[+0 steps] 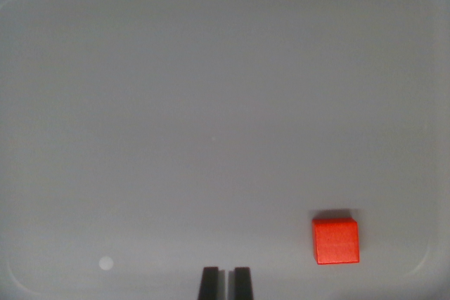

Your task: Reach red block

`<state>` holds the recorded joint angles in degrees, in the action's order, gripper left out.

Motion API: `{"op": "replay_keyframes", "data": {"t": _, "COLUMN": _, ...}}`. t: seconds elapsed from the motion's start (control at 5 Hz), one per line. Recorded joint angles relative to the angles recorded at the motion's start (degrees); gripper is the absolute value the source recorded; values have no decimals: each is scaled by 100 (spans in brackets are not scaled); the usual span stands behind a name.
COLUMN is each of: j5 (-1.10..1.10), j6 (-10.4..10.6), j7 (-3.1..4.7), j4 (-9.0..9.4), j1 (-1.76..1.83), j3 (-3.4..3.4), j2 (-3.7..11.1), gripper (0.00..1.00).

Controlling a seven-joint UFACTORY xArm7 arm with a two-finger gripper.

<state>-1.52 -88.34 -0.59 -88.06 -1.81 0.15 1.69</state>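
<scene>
At bottom edge, claw (226, 282) nearly clenched; red block (336, 240) apart, right

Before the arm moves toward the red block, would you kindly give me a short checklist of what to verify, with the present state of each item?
1. Red block in view: ok, it lies in the lower part of the wrist view's right.
2. End effector lined up with the block: not ok, the block sits off toward the wrist view's right of the fingertips.
3. Path between them free: ok, only bare grey tray surface shows there.
4. End effector empty: ok, nothing shows in the narrow gap between the fingers.
5. Opening wide enough for the block: not ok, the gap looks much narrower than the block.
6. Height above the tray: ok, the fingers are well clear of it.
</scene>
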Motion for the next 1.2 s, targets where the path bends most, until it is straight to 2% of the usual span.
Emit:
{"op": "replay_keyframes", "data": {"t": 1.0, "j5": 5, "j6": 31, "j7": -4, "j4": 27, "j1": -3, "j3": -3, "j2": 2, "gripper": 0}}
{"op": "replay_keyframes", "data": {"t": 1.2, "j5": 15, "j6": 90, "j7": -11, "j4": 80, "j1": -10, "j3": -9, "j2": 6, "gripper": 0}}
